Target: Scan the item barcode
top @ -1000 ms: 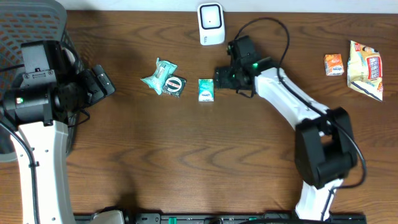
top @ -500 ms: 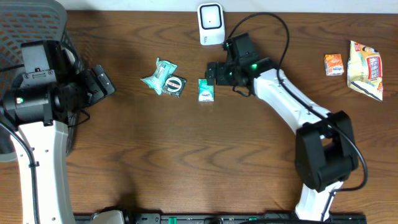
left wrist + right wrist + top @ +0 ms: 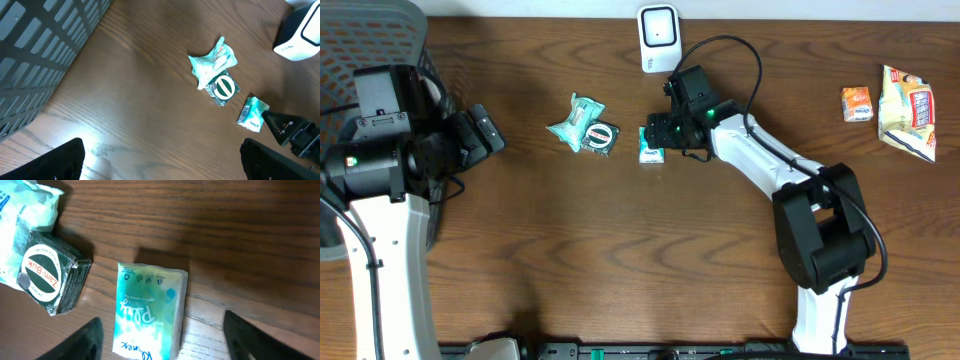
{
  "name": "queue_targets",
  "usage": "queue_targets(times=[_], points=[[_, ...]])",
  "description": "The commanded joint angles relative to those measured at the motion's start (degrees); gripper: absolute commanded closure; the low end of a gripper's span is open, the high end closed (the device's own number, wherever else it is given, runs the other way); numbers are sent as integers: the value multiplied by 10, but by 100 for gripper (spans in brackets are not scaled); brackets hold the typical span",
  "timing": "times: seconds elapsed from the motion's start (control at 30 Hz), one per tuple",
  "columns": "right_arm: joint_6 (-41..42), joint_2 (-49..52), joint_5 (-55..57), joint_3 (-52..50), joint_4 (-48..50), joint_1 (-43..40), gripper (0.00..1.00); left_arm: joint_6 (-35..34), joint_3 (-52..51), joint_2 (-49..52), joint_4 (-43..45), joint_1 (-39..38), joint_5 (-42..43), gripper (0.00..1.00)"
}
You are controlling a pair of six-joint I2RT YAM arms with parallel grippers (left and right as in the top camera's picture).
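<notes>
Shows the teal tissue pack [image 3: 150,312] lying flat on the worktop [image 3: 250,240], printed face up, just beside a dark Zam-Buk box [image 3: 50,277] and in front of the white scanner [image 3: 659,38]. Places the right gripper [image 3: 161,320] low over the pack, with fingers spread wider than it, straddling its long sides without touching. Sets the left gripper [image 3: 162,145] fully spread and empty, well apart from the pack, near the grey basket [image 3: 40,55].

Suggests a light, soft, film-wrapped item, likely to dent under pressure and to slide on the wood. Calls for a gentle pinch across the narrow width near the middle, clear of the neighbouring box.

Reveals no barcode on the upper face; presumably carries it on the underside. Cuts off the pack's lower edge and most of both fingers in the right wrist view. Hides part of the pack beneath the gripper in the overhead view. Renders the brand lettering only partly legible.
</notes>
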Motion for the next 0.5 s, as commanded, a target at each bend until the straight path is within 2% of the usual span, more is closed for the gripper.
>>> queue_targets(times=[0.0, 0.33, 0.4, 0.47], points=[[13, 29, -25, -1, 6, 4, 33, -1, 12, 1, -2, 2, 3, 2], [13, 50, -35, -1, 18, 10, 34, -1, 12, 1, -2, 2, 3, 2], [13, 55, -35, -2, 18, 10, 40, -1, 12, 1, -2, 2, 3, 3], [13, 58, -35, -2, 16, 10, 51, -1, 12, 1, -2, 2, 3, 2]])
